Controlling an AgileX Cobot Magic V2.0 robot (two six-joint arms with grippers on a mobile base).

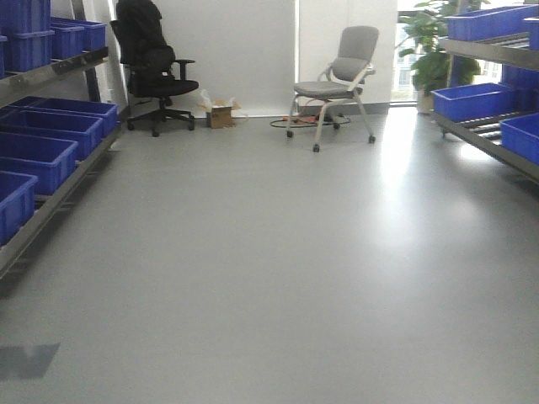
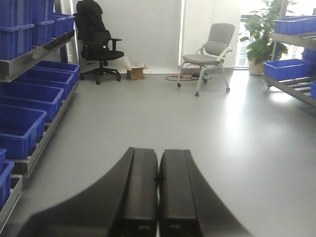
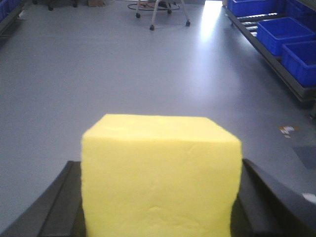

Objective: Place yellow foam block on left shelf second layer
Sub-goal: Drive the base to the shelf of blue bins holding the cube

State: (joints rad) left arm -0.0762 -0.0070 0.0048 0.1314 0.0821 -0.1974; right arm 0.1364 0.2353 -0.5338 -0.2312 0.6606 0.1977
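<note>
The yellow foam block (image 3: 160,173) fills the lower middle of the right wrist view, held above the grey floor. My right gripper (image 3: 160,197) is shut on it, one black finger (image 3: 61,202) on each side. In the left wrist view my left gripper (image 2: 158,187) is shut with nothing between its two black fingers, which touch along their length. The left shelf (image 1: 59,189) runs along the left edge of the front view, its metal layers carrying blue bins (image 1: 38,156). It also shows in the left wrist view as the left shelf (image 2: 37,49). Neither gripper appears in the front view.
A right shelf (image 1: 488,139) with blue bins (image 1: 472,101) lines the right side. At the back stand a black office chair (image 1: 156,71), a small cardboard box (image 1: 221,114), a grey chair (image 1: 341,80) with cables under it, and a potted plant (image 1: 425,50). Grey floor (image 1: 278,252) lies between the shelves.
</note>
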